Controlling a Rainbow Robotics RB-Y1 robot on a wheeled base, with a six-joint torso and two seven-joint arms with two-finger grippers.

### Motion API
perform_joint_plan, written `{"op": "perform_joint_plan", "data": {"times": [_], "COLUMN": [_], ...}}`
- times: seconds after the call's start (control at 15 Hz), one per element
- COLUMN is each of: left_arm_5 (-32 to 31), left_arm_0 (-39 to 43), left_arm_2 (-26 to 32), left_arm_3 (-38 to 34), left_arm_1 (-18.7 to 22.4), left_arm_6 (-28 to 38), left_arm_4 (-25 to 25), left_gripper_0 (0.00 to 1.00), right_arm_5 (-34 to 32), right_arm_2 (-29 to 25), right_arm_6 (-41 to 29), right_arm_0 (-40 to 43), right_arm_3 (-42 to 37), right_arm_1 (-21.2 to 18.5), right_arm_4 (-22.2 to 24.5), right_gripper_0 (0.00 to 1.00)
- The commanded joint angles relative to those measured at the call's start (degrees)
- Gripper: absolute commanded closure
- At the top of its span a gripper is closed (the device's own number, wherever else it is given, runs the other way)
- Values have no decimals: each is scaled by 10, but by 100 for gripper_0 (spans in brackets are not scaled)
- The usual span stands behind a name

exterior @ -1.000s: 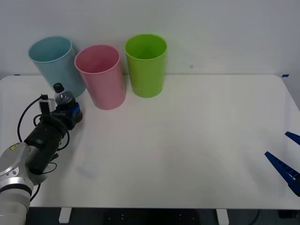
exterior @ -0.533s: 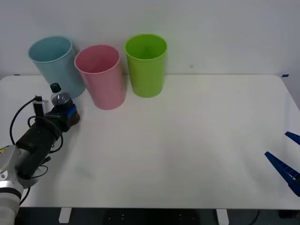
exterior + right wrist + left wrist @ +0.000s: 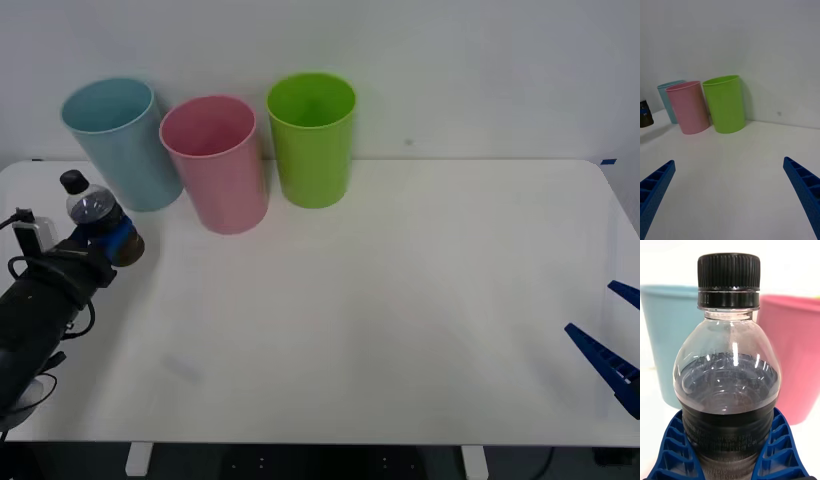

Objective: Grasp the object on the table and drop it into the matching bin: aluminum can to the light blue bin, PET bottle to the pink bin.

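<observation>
Left gripper (image 3: 108, 243) is right at the near-left of the white table (image 3: 400, 300), blue fingers (image 3: 673, 450) clamped around the lower body of the PET bottle (image 3: 93, 215), which looks to be carried clear of the tabletop. In the left wrist view the bottle stands upright between the fingers, black cap on top; from the front its long axis leans a touch, cap tipped up and to the left. Just beyond sits the light blue bin (image 3: 118, 140), then the pink bin (image 3: 215, 160) beside it, and the lime green bin (image 3: 312, 135). The risk: blue is nearer, so an early release lands it wrong. Right gripper (image 3: 612, 335) waits at the far right, fingers spread wide.
</observation>
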Motion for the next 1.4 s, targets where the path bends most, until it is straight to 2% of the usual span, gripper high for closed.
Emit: {"op": "perform_joint_plan", "data": {"times": [0.07, 0.27, 0.4, 0.67, 0.93, 1.4], "left_arm_5": [3, 14, 23, 25, 34, 35], "left_arm_0": [40, 51, 45, 9, -41, -180], "left_arm_2": [8, 9, 9, 2, -52, -145], "left_arm_3": [-73, -129, -152, -156, -155, -53], "left_arm_1": [17, 37, 64, 120, 182, 189], "left_arm_6": [12, 28, 41, 125, 205, 198], "left_arm_4": [28, 60, 81, 95, 121, 105], "left_gripper_0": [100, 100, 100, 100, 100, 100], "right_arm_5": [0, 0, 0, 0, 0, 0], "right_arm_2": [0, 0, 0, 0, 0, 0], "right_arm_6": [0, 0, 0, 0, 0, 0], "right_arm_0": [0, 0, 0, 0, 0, 0], "right_arm_3": [0, 0, 0, 0, 0, 0], "right_arm_1": [0, 0, 0, 0, 0, 0], "right_arm_4": [0, 0, 0, 0, 0, 0], "right_gripper_0": [0, 0, 0, 0, 0, 0]}}
